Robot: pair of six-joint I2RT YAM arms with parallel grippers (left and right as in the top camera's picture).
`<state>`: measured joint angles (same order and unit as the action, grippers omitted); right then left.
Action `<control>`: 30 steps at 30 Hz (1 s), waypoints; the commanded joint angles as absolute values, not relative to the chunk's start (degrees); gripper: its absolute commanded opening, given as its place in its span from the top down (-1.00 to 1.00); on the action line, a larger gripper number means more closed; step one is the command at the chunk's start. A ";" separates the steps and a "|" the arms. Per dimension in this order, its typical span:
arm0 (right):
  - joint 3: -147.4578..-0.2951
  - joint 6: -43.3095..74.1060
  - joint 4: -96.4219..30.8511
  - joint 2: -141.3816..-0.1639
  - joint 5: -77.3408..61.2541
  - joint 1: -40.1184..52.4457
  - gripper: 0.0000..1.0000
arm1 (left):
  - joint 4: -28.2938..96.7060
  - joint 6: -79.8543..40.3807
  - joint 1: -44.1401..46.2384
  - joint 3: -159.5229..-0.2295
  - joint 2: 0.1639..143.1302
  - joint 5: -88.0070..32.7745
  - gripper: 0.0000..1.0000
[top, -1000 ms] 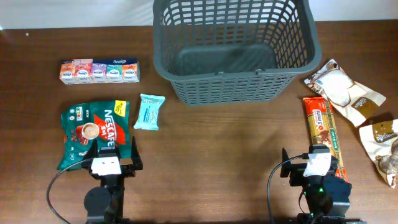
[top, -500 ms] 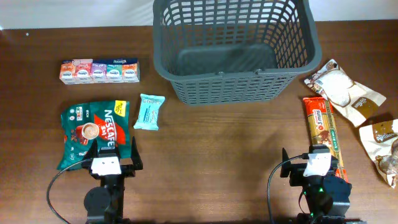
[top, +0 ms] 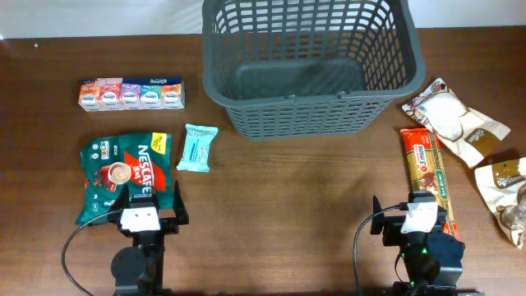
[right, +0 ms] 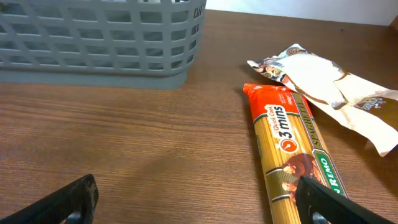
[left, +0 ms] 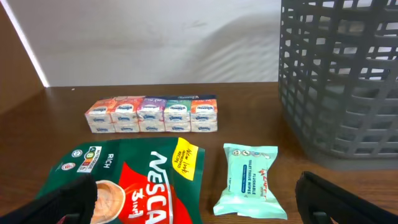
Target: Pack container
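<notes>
Left gripper [top: 150, 202] and right gripper [top: 412, 214] at the near table edge, jaws of both spread wide, holding nothing. Ahead of the left: green Nescafé 3-in-1 packet [top: 119, 177], teal wipes packet [top: 198, 148], row of tissue packs [top: 131, 94] beyond. Ahead of the right: spaghetti packet [top: 427, 177]; white-and-brown pouches [top: 452, 119] farther right. The container [top: 312, 123], a dark grey lattice basket, stands far centre

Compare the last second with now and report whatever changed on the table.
Nothing visibly changed. The left end effector and right end effector stay open and empty, the basket stays empty, and the Nescafe bag and spaghetti pack lie where they were.
</notes>
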<state>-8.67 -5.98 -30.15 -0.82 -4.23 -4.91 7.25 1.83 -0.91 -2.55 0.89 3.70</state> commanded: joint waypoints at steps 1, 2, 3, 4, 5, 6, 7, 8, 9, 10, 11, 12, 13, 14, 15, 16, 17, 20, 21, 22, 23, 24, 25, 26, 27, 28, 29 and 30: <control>-8.29 -5.50 -30.15 -0.19 -4.93 -5.23 -0.98 | 7.27 1.26 -1.23 -1.91 0.30 3.62 -0.99; -8.29 -5.48 -30.17 -0.19 -4.93 -5.23 -0.98 | 7.29 1.28 -1.23 -1.91 0.30 2.92 -0.98; -8.29 -5.50 -30.17 -0.19 -4.95 -5.23 -0.98 | 7.27 1.28 -1.23 -1.91 0.30 2.83 -0.99; -8.29 -5.50 -30.17 -0.19 -4.95 -5.23 -0.98 | 7.03 1.28 -1.26 -1.91 0.30 2.85 -0.99; -8.29 -5.56 -30.11 -0.19 -4.84 -5.23 -0.98 | 6.74 1.28 -1.30 -1.91 0.30 2.83 -0.98; -8.29 -5.67 -29.93 -0.19 -4.05 -5.23 -0.98 | 6.48 1.28 -1.30 -1.91 0.30 2.79 -0.99; -8.29 -5.65 -30.00 -0.19 -3.90 -5.23 -0.98 | 6.46 1.26 -1.28 -1.91 0.30 2.76 -0.99; -8.29 -5.39 -29.87 -0.19 -4.36 -5.21 -0.98 | 6.59 1.26 -1.28 -1.91 0.30 2.76 -0.99; -8.29 -5.45 -29.80 -0.19 -5.63 -5.23 -0.98 | 7.11 1.26 -1.28 -1.91 0.30 2.76 -0.99; -8.29 -5.45 -29.78 -0.19 -6.37 -5.23 -0.98 | 7.60 1.26 -1.30 -1.91 0.32 2.74 -0.99; -8.29 -5.43 -29.71 -0.19 -7.53 -5.23 -0.98 | 7.53 1.26 -1.28 -1.91 0.62 2.22 -0.99; -8.29 -5.43 -29.67 -0.19 -9.72 -5.23 -0.98 | 7.55 1.23 -1.30 -1.91 0.86 1.63 -0.99; -8.29 -5.45 -29.76 -0.19 -11.77 -5.23 -0.99 | 7.57 1.23 -1.28 -1.91 1.10 0.71 -0.99; -8.29 -5.45 -29.74 -0.19 -13.74 -5.23 -0.98 | 7.73 1.19 -1.28 -1.98 1.50 -0.36 -0.99; -8.34 -5.43 -29.58 -0.19 -15.70 -5.23 -0.98 | 7.92 0.45 -1.28 -2.13 1.93 -0.91 -0.98; -8.45 -5.43 -29.43 -0.21 -17.43 -5.23 -0.98 | 8.86 -1.13 -1.28 -2.74 2.31 -1.02 -0.98; -8.69 -5.43 -29.28 -0.21 -18.65 -5.23 -0.98 | 10.61 -3.36 -1.30 -4.08 2.68 -1.04 -0.98; -12.08 -5.50 -29.30 -1.10 -19.05 -5.28 -0.98 | 16.62 -6.72 -1.30 -10.61 4.16 0.67 -0.98; -14.24 -5.52 -28.93 -1.89 -18.33 -5.28 -0.98 | 18.72 -6.63 -1.30 -13.52 5.10 2.15 -0.99; -15.94 -5.52 -28.69 -2.74 -17.12 -5.28 -0.98 | 20.56 -6.61 -1.30 -16.19 6.22 3.79 -0.99; -18.55 -5.54 -28.97 -4.45 -14.55 -5.28 -0.98 | 22.59 -6.57 -1.30 -19.44 7.86 5.76 -0.99; -20.95 -5.54 -29.56 -6.46 -12.56 -5.28 -0.99 | 24.05 -6.26 -1.30 -22.15 9.63 7.03 -0.99; -24.01 -5.98 -30.57 -9.52 -10.85 -5.28 -0.98 | 25.54 -5.17 -1.30 -25.82 12.38 7.99 -0.99; -26.24 -6.85 -31.48 -12.03 -9.93 -5.28 -0.98 | 26.39 -3.99 -1.30 -28.58 14.72 8.27 -0.98; -29.12 -8.45 -32.69 -15.42 -9.32 -5.28 -0.98 | 27.20 -2.81 -1.30 -31.33 17.21 8.45 -0.98; -32.75 -10.85 -34.26 -19.66 -9.04 -5.28 -0.99 | 28.16 -1.21 -1.30 -34.61 20.29 8.47 -0.98; -36.23 -12.67 -35.62 -23.42 -8.71 -5.28 -0.98 | 28.97 0.08 -1.30 -37.43 23.05 8.49 -0.99; -40.77 -14.20 -37.50 -27.81 -8.29 -5.28 -0.98 | 29.95 1.45 -1.30 -41.15 26.83 8.88 -0.99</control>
